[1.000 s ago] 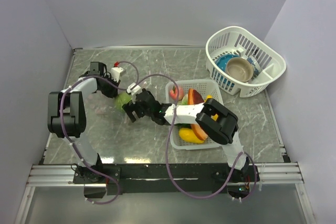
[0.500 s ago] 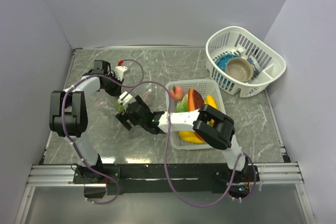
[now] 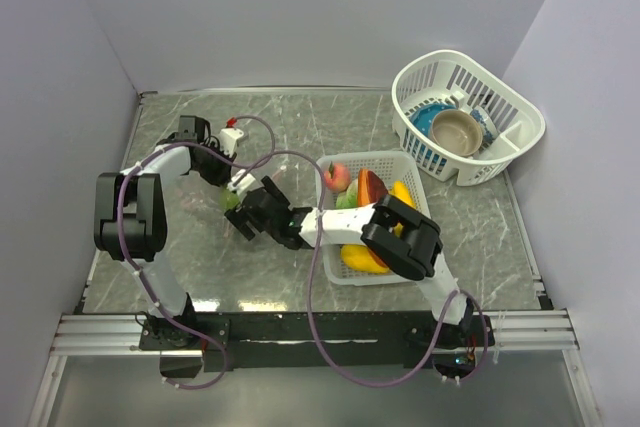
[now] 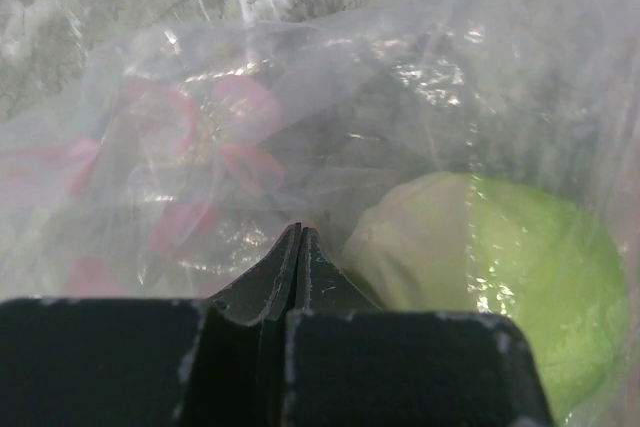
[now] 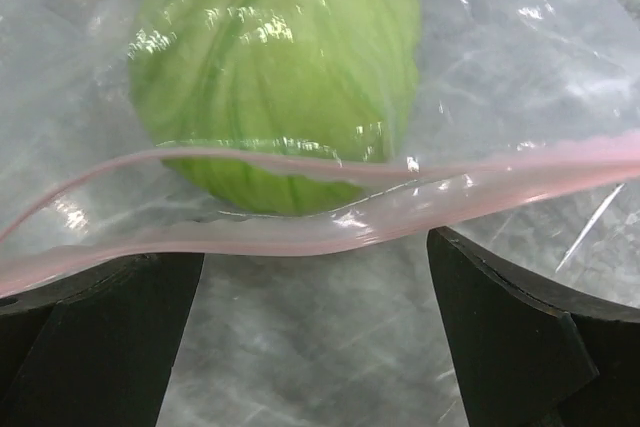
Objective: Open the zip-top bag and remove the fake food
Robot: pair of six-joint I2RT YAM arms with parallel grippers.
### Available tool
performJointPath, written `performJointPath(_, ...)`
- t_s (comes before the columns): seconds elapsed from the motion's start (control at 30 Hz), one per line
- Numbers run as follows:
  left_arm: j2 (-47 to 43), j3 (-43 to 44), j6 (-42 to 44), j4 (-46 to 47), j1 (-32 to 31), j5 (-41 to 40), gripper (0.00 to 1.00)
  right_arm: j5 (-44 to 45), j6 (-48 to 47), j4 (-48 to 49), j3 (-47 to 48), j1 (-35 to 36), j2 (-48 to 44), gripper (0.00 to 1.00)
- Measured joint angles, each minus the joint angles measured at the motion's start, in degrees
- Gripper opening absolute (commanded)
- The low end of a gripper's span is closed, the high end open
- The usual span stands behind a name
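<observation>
Zip-top bag [image 5: 400,209] pinched by left gripper [image 4: 298,239], right gripper [image 5: 315,287] wide open

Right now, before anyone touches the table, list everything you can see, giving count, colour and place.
zip-top bag: one, clear with pink zip strip, left of the tray
lettuce: one, green, inside the bag
tray: one, white, mid-table
pink-red fruit: one, tray's far left corner
slice: one, orange and dark red, in tray
mango-like fruit: one, yellow, tray's near end
basket: one, white, far right
blue bowl, tan bowl: one each, in basket
table: one, grey marble
left gripper: black, shut on the bag
right gripper: black, open, astride the zip strip
</observation>
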Motion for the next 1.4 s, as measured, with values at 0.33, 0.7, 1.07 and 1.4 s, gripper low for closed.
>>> performJointPath(0.33,1.0,-0.2,0.4,-0.3,0.0,-0.1,0.02,-4.0,1.4,-0.3,-11.0,0.0,-7.5,1.0)
performJointPath(0.7,1.0,-0.3,0.4,-0.3,0.0,-0.1,0.02,-5.6,1.1,0.3,-14.6,0.9,-15.0,1.0)
performJointPath(1.07,1.0,-1.6,0.6,0.1,0.0,-0.6,0.02,-8.9,-0.4,0.8,-9.4,-3.0,-11.8,0.99)
performJointPath(1.4,1.0,-2.2,0.8,0.6,0.0,-0.6,0.02,-11.3,-0.9,0.9,-9.2,-3.7,-11.8,0.98)
